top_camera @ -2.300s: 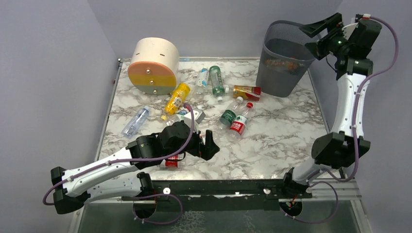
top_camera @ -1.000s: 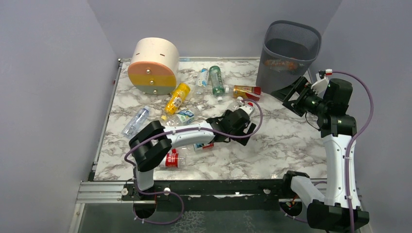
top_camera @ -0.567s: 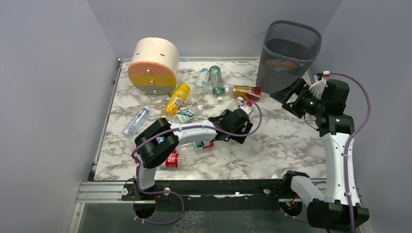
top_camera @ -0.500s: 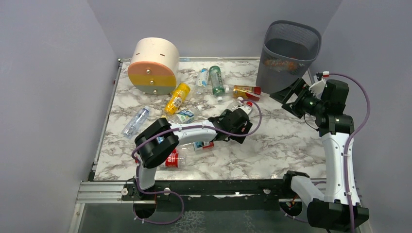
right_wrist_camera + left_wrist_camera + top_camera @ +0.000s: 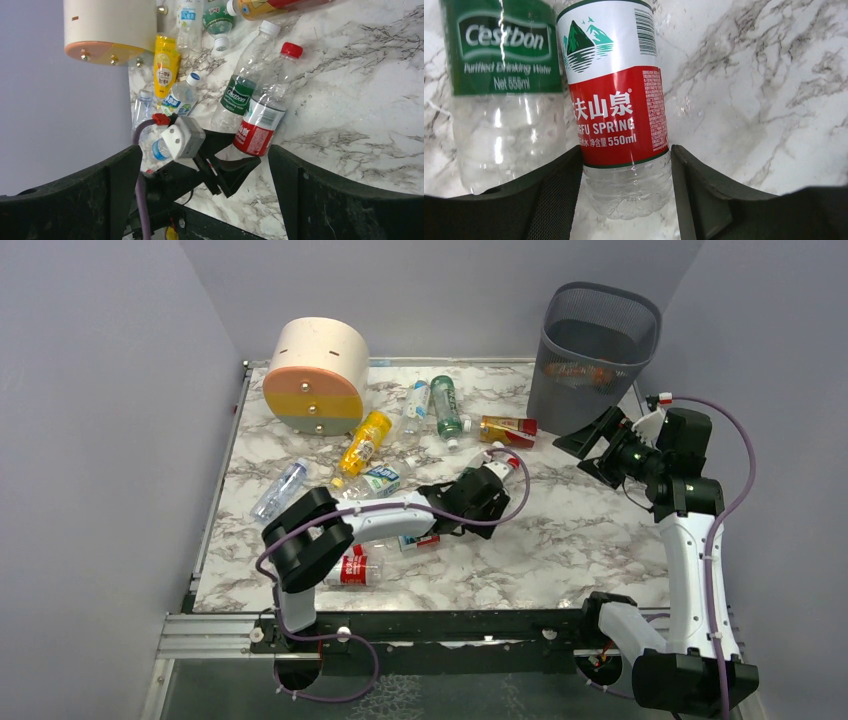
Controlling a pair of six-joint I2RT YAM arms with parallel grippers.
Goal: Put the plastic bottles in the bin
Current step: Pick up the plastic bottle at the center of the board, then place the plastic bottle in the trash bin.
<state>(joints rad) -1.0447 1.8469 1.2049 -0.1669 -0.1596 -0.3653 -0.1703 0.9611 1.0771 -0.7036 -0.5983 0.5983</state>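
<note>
Two clear plastic bottles lie side by side mid-table: a red-label bottle (image 5: 616,110) (image 5: 505,466) (image 5: 260,125) and a green-label bottle (image 5: 504,75) (image 5: 237,97). My left gripper (image 5: 626,170) (image 5: 480,502) straddles the red-label bottle's base, with both fingers (image 5: 704,190) pressed against its sides. My right gripper (image 5: 592,448) (image 5: 204,150) hangs open and empty above the table's right side, just in front of the bin (image 5: 575,395), a dark mesh wastebasket at the back right. Through the bin's mesh an orange-labelled bottle (image 5: 575,370) shows.
More bottles lie across the back and left: yellow (image 5: 364,440), green (image 5: 446,405), orange-red (image 5: 510,428), clear (image 5: 281,490), blue-labelled (image 5: 375,480), and a red-labelled one (image 5: 352,568) near the front. The round drawer unit (image 5: 315,375) stands back left.
My left arm reached from the front to the red-label bottle and its jaws narrowed onto the base. My right arm came down from over the bin to hang open in front of it.
</note>
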